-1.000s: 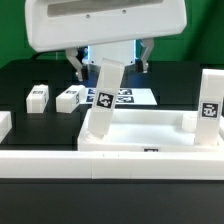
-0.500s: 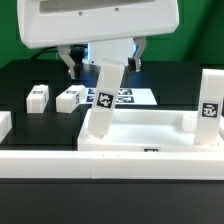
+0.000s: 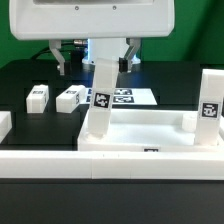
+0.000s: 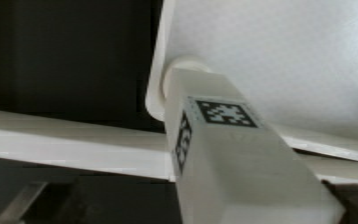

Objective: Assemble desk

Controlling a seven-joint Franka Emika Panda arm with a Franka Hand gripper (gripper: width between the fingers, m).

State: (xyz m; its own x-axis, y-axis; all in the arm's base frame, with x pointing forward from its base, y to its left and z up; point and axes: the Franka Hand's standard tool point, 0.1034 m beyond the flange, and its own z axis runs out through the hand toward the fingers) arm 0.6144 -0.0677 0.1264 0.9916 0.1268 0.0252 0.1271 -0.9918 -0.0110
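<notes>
The white desk slab [image 3: 150, 131] lies in the middle of the black table. One white tagged leg [image 3: 103, 98] stands slightly tilted in the slab's corner socket on the exterior view's left. A second leg [image 3: 209, 110] stands upright at the corner on the exterior view's right. Two loose legs [image 3: 38, 97] [image 3: 70, 98] lie on the table behind. My gripper [image 3: 93, 64] is open around the top of the tilted leg, its finger on the exterior view's right against the leg's side, the other well apart from it. In the wrist view the leg [image 4: 220, 140] runs down onto the slab [image 4: 282, 50] between my gripper's [image 4: 194, 207] dark fingers.
The marker board [image 3: 128, 97] lies flat behind the tilted leg. A long low white rail [image 3: 110, 162] runs along the table's front edge. A white block edge [image 3: 4, 124] shows at the exterior view's far left.
My hand has shifted toward the exterior view's left and slightly up. The tilted leg's top has moved left too; the other parts have not moved.
</notes>
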